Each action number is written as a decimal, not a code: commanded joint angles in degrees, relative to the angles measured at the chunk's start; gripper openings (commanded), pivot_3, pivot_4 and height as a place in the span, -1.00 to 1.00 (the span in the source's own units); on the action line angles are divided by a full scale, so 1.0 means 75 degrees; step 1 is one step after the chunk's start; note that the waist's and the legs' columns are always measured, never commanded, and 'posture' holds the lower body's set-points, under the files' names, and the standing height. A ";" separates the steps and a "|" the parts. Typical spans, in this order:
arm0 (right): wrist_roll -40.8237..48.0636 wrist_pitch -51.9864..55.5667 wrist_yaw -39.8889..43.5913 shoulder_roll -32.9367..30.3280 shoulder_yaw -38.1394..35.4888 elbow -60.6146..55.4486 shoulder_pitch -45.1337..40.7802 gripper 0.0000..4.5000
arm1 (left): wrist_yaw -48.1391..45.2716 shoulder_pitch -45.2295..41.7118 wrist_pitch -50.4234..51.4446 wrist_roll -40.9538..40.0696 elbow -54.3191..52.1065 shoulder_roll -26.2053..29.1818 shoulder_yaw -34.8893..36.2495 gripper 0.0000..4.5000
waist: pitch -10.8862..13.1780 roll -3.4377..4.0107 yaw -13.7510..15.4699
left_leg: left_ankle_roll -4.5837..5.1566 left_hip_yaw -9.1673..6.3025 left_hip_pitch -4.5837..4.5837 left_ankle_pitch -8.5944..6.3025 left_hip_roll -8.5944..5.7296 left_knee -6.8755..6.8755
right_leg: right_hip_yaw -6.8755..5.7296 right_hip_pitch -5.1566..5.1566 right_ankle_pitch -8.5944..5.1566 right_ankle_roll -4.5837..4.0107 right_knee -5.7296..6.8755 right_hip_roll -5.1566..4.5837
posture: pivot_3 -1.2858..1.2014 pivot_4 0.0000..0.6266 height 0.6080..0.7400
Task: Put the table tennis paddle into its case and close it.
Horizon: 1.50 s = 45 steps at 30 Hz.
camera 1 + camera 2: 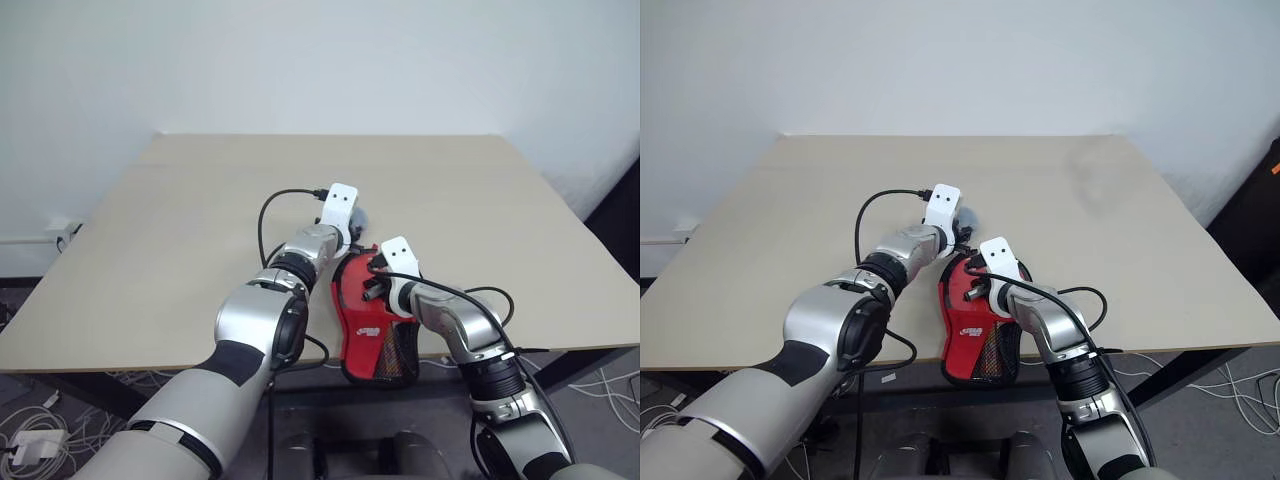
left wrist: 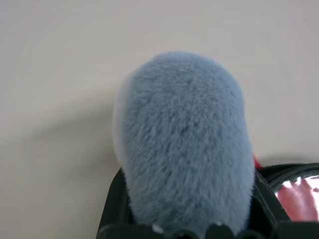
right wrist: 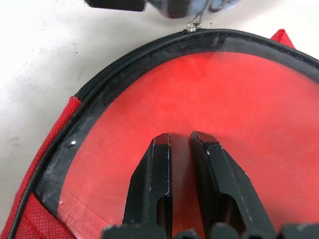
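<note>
The right gripper (image 3: 180, 142), jaws clenched, presses the case (image 3: 124, 64) over the red table tennis paddle (image 3: 239, 99). The left gripper (image 1: 958, 232) is at the zipper pull (image 3: 192, 24); its jaws are closed on the fluffy grey puff.

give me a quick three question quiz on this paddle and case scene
1. True or false: the table tennis paddle lies outside the case.
2. The right gripper, fingers shut, is over: A the bare table, B the case's clear window, C a cable.
3. What sits between the fingers of the left gripper?

Key: 1 false, it shows red through the case's window; 2 B; 3 a fluffy grey puff.
</note>
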 commanded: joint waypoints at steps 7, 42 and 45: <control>-0.0048 0.0618 0.0052 0.0011 0.0307 0.0296 0.0364 -0.70 | 0.0191 -0.0747 -0.0919 0.0176 -0.0507 -0.0634 -0.0010 -0.43 | 0.0000 0.0000 0.0107 | 0.0003 -0.0003 -0.0001 -0.0001 -0.0004 0.0003 | -0.0003 0.0002 0.0000 0.0000 -0.0003 -0.0005 | 0.03 -1.00 0.75; 0.0026 0.0342 0.0467 -0.0022 0.0251 0.0298 0.0133 -0.70 | -0.3425 -0.0072 -0.1812 0.1358 -0.0582 -0.0368 -0.1566 0.48 | -0.0004 0.0008 0.0153 | 0.0023 -0.0001 -0.0001 -0.0014 0.0015 0.0007 | -0.0011 -0.0002 -0.0001 -0.0001 -0.0005 -0.0019 | 0.03 -1.00 0.75; 0.0415 0.0383 0.1055 -0.0225 0.0313 -0.0441 0.0277 -0.70 | -0.3471 -0.0023 -0.1797 0.1349 -0.0579 -0.0271 -0.1570 0.48 | -0.0004 0.0008 0.0156 | 0.0023 -0.0002 -0.0003 -0.0016 0.0014 0.0008 | -0.0011 -0.0002 -0.0001 -0.0001 -0.0006 -0.0018 | 0.03 -1.00 0.75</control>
